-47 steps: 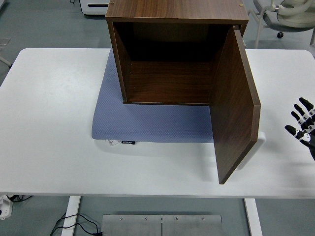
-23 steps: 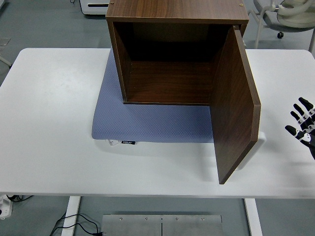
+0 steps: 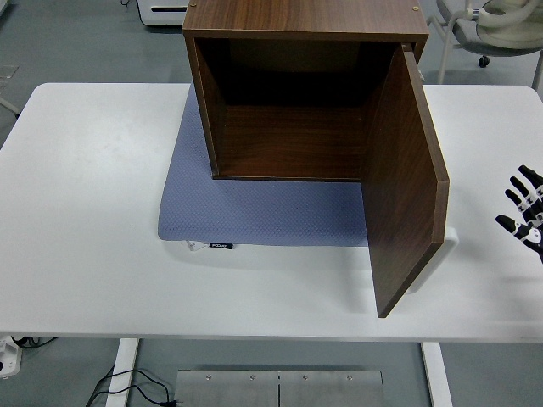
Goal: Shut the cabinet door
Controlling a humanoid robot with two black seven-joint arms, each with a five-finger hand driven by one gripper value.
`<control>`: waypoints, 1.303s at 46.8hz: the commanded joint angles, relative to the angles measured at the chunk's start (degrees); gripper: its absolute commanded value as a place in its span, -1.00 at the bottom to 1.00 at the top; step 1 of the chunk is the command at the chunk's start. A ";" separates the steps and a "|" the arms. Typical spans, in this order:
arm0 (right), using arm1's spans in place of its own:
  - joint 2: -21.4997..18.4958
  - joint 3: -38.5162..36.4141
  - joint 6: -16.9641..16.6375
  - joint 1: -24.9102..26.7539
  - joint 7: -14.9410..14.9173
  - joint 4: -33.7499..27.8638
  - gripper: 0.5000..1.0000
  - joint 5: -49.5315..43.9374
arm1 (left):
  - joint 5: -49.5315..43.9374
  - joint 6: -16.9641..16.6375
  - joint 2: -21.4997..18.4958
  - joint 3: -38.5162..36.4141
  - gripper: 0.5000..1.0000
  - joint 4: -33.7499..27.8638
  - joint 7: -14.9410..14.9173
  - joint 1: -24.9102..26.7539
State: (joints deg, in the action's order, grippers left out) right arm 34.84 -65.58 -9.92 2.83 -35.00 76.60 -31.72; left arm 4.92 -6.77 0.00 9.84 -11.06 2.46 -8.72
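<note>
One cabinet (image 3: 297,93) on blue mat (image 3: 254,212); door (image 3: 407,186) open; right hand (image 3: 526,216) apart.

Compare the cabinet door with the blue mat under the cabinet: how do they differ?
The cabinet door is dark wood-grain; the blue mat is textured and soft-looking. The door stands upright, swung wide open toward the table's near edge; the mat lies flat on the table. Both are rectangular.
</note>
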 commanded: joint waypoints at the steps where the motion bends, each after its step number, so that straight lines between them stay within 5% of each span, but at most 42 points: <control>1: 0.14 -0.25 -0.27 -0.02 0.00 -0.04 1.00 -0.01 | 0.00 0.00 0.00 0.00 1.00 -0.01 0.00 0.02; 12: 0.84 -1.57 -1.06 0.24 0.00 -0.13 1.00 -0.09 | 0.00 0.00 0.00 0.00 1.00 -0.01 -0.08 0.02; 29: 4.36 -1.92 -7.21 0.77 0.00 -0.22 1.00 -0.62 | 0.00 0.00 0.00 0.00 1.00 -0.01 -0.08 -0.06; 61: 3.66 -1.05 -17.94 3.32 0.00 4.44 1.00 -10.29 | 0.00 0.00 0.00 0.00 1.00 -0.01 0.00 0.02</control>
State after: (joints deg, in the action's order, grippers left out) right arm 38.52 -66.70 -27.36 5.96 -35.00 80.30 -41.30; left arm 4.92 -6.77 0.00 9.84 -11.08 2.45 -8.73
